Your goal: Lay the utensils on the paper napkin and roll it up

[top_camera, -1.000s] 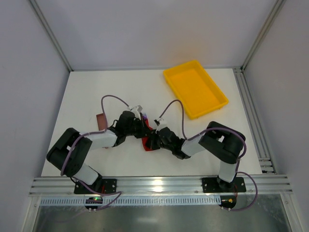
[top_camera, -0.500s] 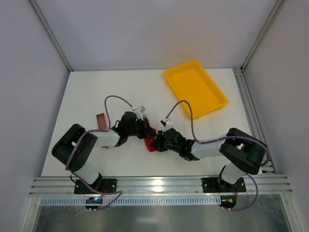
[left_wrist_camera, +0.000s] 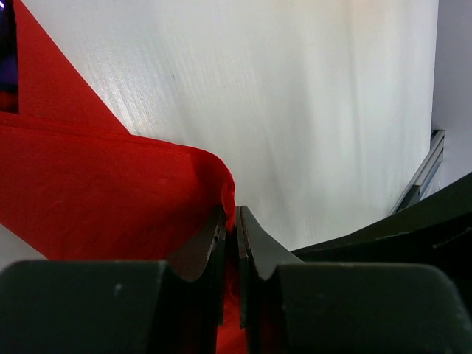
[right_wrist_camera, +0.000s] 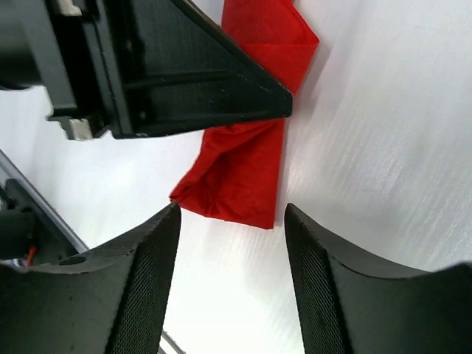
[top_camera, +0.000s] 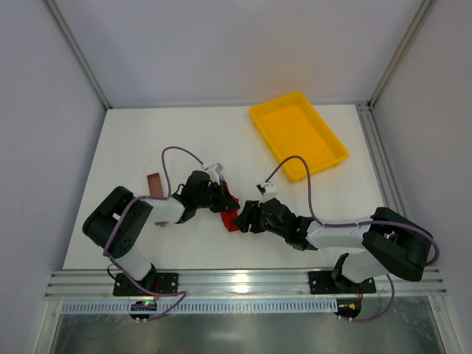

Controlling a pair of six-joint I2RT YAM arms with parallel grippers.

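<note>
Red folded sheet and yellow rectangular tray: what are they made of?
Red folded sheet: thin matte paper, apparently; sharp creases, soft curled edge. Yellow rectangular tray: probably moulded plastic, smooth, uniform colour, raised rounded rim; gloss hard to judge.

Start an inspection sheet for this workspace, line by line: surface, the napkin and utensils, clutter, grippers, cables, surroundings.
Surface: white table, no stains seen.
Job's things: paper napkin folded into a narrow bundle between the arms; utensils not clearly seen, though a blue-purple sliver beside the napkin may be one.
Clutter: brownish-red block by the left arm; yellow tray at far right, nothing in it.
Grippers: left gripper shut on the napkin's edge; right gripper open, astride the bundle's end.
Cables: a purple cable loops above each wrist, no snag seen.
Surroundings: pale walls; aluminium rails along the near edge.
</note>
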